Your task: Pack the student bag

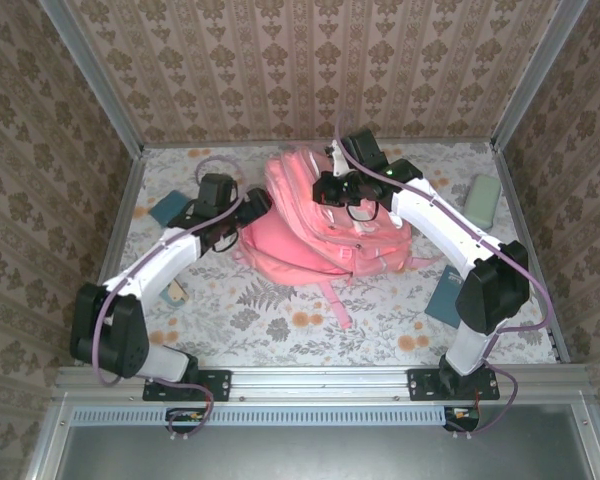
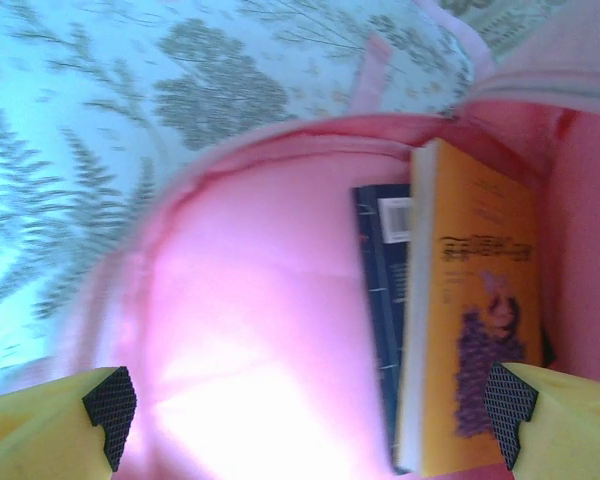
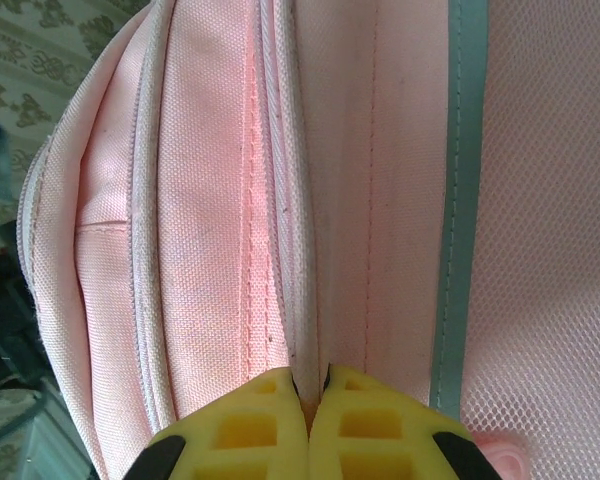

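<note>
- Evidently pinches the student bag [image 1: 320, 240] with the right fingers [image 3: 270, 425]: shut tight on a fold of pink fabric beside a zip line, most likely to hold the opening up and steady for loading.
- Spreads the left fingers [image 2: 50, 425] wide, gripping nothing, right at the bag's mouth over the pink lining; well placed to drop or nudge things into the compartment.
- Holds two books inside already, standing on edge against one wall: an orange paperback [image 2: 480, 320] touching a dark blue book [image 2: 380, 290], pressed flat together.
- Lies on its side in the middle of the floral desk [image 1: 240, 320], between both arms, mouth turned toward the left arm, a pink strap [image 1: 335, 305] trailing toward the near edge.
- Looks large, soft and slumped: pink woven cloth, pale stitched zip lines, a grey-green reflective stripe [image 3: 468, 200] next to pink mesh.
- Leaves more to pack, by the look of it: a pale green case [image 1: 482, 200] at the far right, a blue book [image 1: 445, 295] beside the right arm, a teal item [image 1: 168, 208] behind the left arm, all well apart from the bag.
</note>
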Robot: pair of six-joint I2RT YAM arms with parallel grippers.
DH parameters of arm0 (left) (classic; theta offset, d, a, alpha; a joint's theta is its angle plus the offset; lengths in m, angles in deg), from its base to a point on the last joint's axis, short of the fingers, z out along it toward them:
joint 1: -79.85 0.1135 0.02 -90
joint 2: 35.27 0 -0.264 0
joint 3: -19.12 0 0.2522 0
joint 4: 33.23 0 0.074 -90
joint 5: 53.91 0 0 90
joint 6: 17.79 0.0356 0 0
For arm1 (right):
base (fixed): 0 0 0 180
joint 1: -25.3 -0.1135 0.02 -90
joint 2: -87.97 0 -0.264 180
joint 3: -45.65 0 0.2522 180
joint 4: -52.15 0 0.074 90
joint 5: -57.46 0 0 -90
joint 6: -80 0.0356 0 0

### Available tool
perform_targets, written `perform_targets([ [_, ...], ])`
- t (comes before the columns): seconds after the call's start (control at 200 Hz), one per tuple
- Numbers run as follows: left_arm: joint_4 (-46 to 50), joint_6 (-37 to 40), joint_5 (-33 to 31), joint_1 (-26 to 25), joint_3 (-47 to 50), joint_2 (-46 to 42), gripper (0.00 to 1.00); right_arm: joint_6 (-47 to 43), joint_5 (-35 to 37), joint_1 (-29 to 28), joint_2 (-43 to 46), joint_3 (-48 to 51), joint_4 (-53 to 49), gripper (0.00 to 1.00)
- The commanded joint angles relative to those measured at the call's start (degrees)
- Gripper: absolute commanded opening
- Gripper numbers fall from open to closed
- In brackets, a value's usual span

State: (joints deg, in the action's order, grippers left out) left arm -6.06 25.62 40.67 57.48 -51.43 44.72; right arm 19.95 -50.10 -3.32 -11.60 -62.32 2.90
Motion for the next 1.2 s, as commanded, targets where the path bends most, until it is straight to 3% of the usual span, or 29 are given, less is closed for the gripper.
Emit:
perform_targets([
  [0.0,5.24,4.86,-0.62,0.9,1.23,-4.84,0.94,-3.13,3.94,1.2,0.55,0.9,-0.98,0.0],
  [0.385,7.59,8.57,2.66,3.12,5.45,-9.77,0.93,-7.41,4.97,1.2,-2.1,1.66,-2.28,0.04],
  [0.43,7.56,8.54,3.27,3.14,5.58,-9.65,0.93,-7.59,5.27,1.16,-2.35,1.66,-2.34,0.1],
  [0.48,7.41,8.4,4.03,3.12,5.71,-9.44,0.93,-7.59,5.99,1.2,-2.4,1.54,-2.56,0.25],
  [0.585,7.27,8.35,4.87,2.95,5.66,-9.41,0.92,-6.83,8.01,1.28,-1.04,2.69,-2.48,0.3],
  [0.68,7.29,8.76,5.6,2.69,5.28,-9.41,0.92,-5.03,12.28,1.8,1.97,5.78,-2.63,0.49],
  [0.765,6.83,9.32,6.24,1.72,4.92,-9.25,0.92,-3.12,16.45,2.98,6.46,10.35,-2.72,0.58],
  [0.995,5.81,10.56,5.78,-5.85,3.4,-6.33,0.92,2.75,24.11,11.23,21.98,27.96,-3.42,0.73],
  [1.195,4.8,10.47,5.26,-8.52,1.49,-3.09,0.92,5.43,23.18,25.06,31.9,42.27,-4.05,0.8],
])
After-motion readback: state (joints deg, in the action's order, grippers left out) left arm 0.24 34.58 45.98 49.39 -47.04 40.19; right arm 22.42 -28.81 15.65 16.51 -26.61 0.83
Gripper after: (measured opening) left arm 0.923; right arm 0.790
